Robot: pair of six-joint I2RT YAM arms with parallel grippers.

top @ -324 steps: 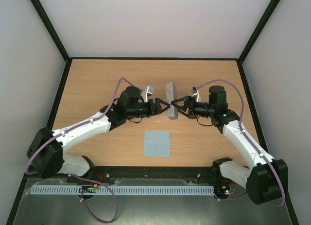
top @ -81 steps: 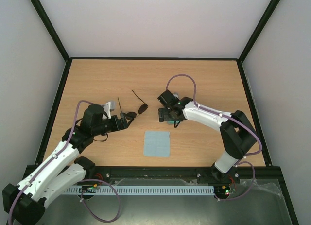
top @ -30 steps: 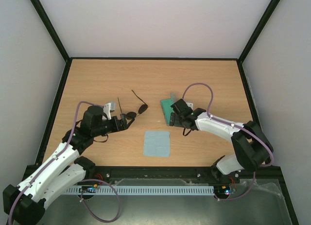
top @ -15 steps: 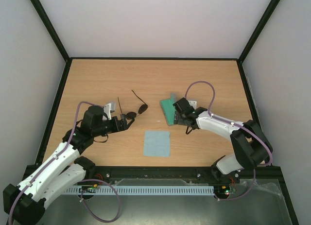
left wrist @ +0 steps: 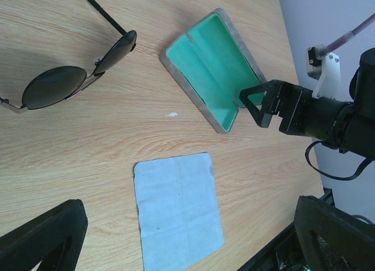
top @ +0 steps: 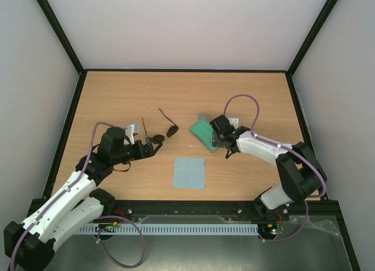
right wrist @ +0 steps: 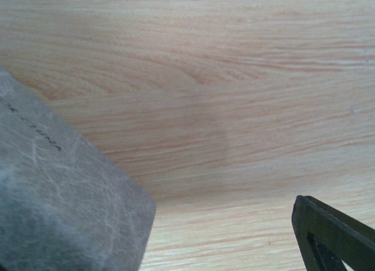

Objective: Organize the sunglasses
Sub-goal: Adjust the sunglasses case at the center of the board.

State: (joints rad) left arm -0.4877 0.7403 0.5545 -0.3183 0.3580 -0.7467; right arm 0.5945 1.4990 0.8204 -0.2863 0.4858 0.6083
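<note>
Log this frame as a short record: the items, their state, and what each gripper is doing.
sunglasses: arms unfolded, lying on the table, not held
case: open, green lining up, right of the sunglasses
cloth: flat, nearer the arm bases
left gripper: jaws wide apart, empty, short of the sunglasses
right gripper: at the case's edge; grasp unclear

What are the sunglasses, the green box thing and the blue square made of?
The sunglasses look like thin dark metal wire with glossy dark lenses, glass or plastic. The case seems grey leather or imitation outside, by its creased grain, with matte green lining. The blue square looks like soft cloth: it shows fold lines.
</note>
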